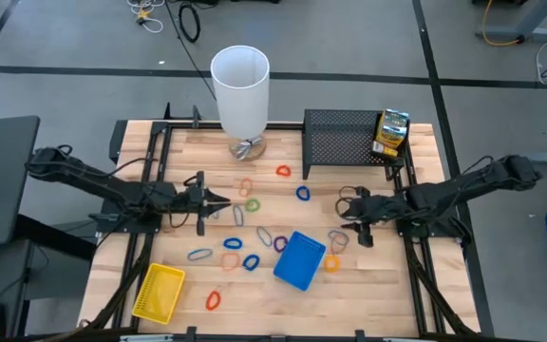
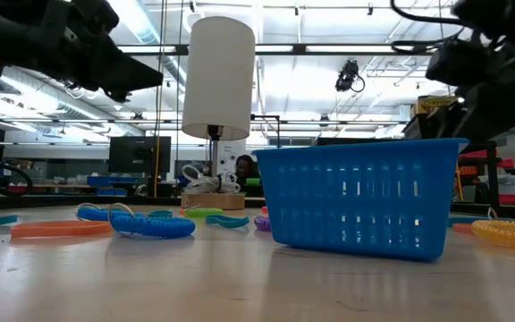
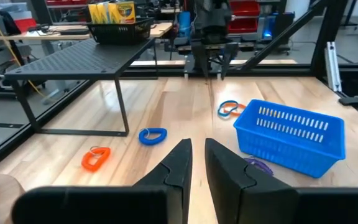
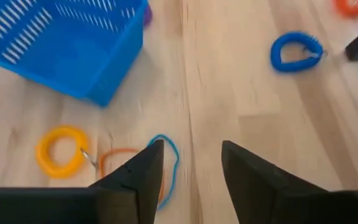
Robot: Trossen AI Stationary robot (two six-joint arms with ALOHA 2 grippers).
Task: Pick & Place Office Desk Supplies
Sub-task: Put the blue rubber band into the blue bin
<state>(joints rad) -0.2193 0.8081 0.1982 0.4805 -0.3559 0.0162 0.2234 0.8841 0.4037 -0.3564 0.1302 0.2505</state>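
Note:
Many small coloured rubber-band loops lie flat across the table's middle, among them a blue one (image 1: 303, 194) and a red one (image 1: 283, 171). A blue tray (image 1: 299, 259) rests on its base near the front middle, and a yellow tray (image 1: 159, 292) lies at the front left. A green-yellow box (image 1: 392, 133) stands on the black mesh rack (image 1: 349, 138). My left gripper (image 1: 221, 201) hovers left of centre, its fingers (image 3: 182, 155) only a narrow gap apart, with nothing between them. My right gripper (image 4: 191, 146) hangs open above a thin blue loop (image 4: 169, 163), an orange loop (image 4: 118, 155) and a yellow loop (image 4: 61, 151), right of the blue tray.
A tall white cylinder (image 1: 240, 90) stands at the far middle, beside the rack. Black frame rails (image 1: 150, 190) run along both sides of the table. Bare wood shows between the two grippers and along the front right.

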